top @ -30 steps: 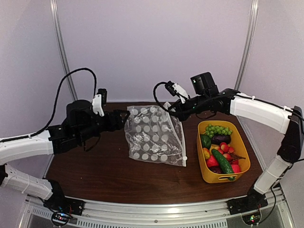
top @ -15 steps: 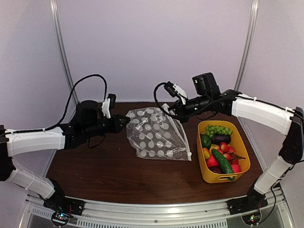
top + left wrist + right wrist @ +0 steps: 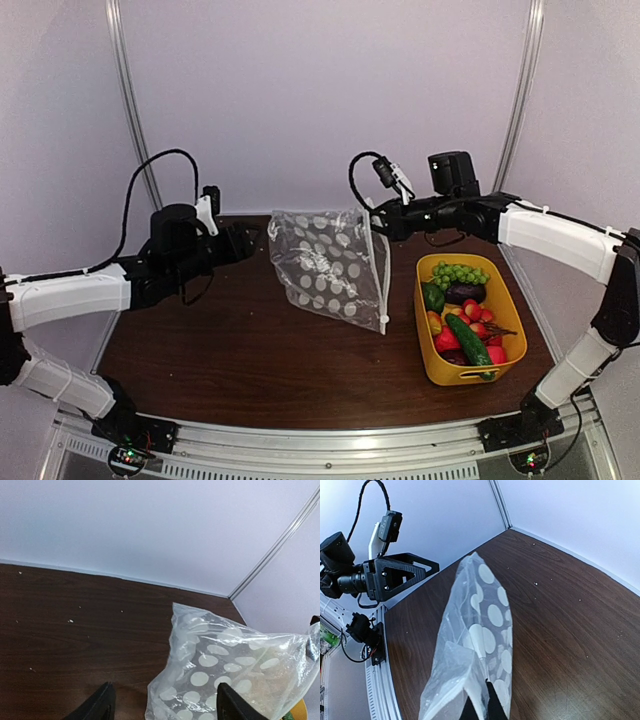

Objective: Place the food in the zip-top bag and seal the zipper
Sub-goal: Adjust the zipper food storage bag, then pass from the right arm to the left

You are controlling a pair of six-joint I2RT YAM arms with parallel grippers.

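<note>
- Floppy, clear, white-dotted zip-top bag (image 3: 325, 265) hangs from the right gripper (image 3: 374, 222), which is clamped on it.
- Jaws of the left gripper (image 3: 245, 242) stand apart, empty.
- Smooth yellow tub (image 3: 432, 345) holds the toy food (image 3: 462, 310).

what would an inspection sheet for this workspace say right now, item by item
surface: dark wooden table, a few pale specks
job's things: zip-top bag lifted and hanging from its top right corner, zipper running down its right edge; food all in the yellow tub, none in the bag
clutter: nothing seen
grippers: left gripper open, holding nothing, near the bag's left side; right gripper shut on the bag's edge
cables: black cables loop above both wrists, not touching the bag
surroundings: pale walls, metal uprights in the corners
</note>
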